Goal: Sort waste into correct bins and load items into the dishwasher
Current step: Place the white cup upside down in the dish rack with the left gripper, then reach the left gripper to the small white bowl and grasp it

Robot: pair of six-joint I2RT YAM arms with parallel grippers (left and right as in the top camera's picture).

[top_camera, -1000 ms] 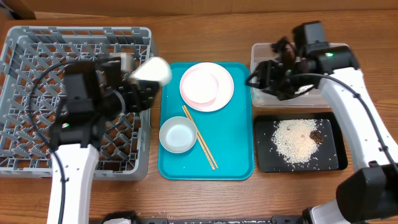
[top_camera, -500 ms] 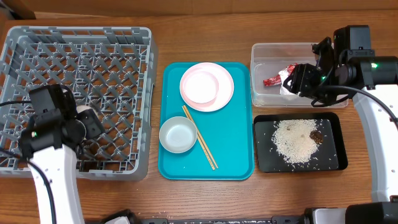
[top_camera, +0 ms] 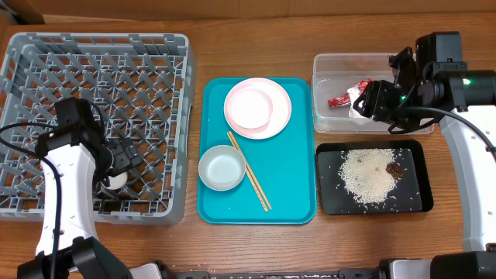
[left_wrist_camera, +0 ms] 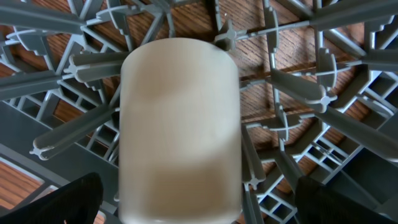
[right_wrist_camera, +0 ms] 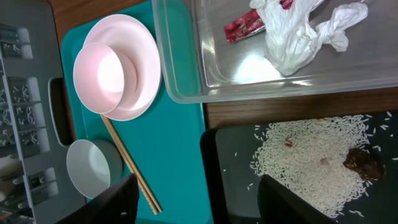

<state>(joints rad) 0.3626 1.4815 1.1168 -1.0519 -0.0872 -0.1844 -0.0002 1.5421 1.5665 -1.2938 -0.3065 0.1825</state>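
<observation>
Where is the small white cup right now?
In the overhead view the small cup stands in the grey dish crate, near its front edge and right of centre, directly under the open left gripper.

We're looking down on a wooden desk (top_camera: pixel 248 31), warm brown with the grain running side to side, and it fills the overhead view edge to edge. The light is even and soft, with only faint shadows. Up at 11 o'clock a tan corner (top_camera: pixel 17 9) pokes in, possibly a cardboard box. Along the 6 o'clock edge runs a dark strip (top_camera: pixel 271 274), too thin to make out.
</observation>
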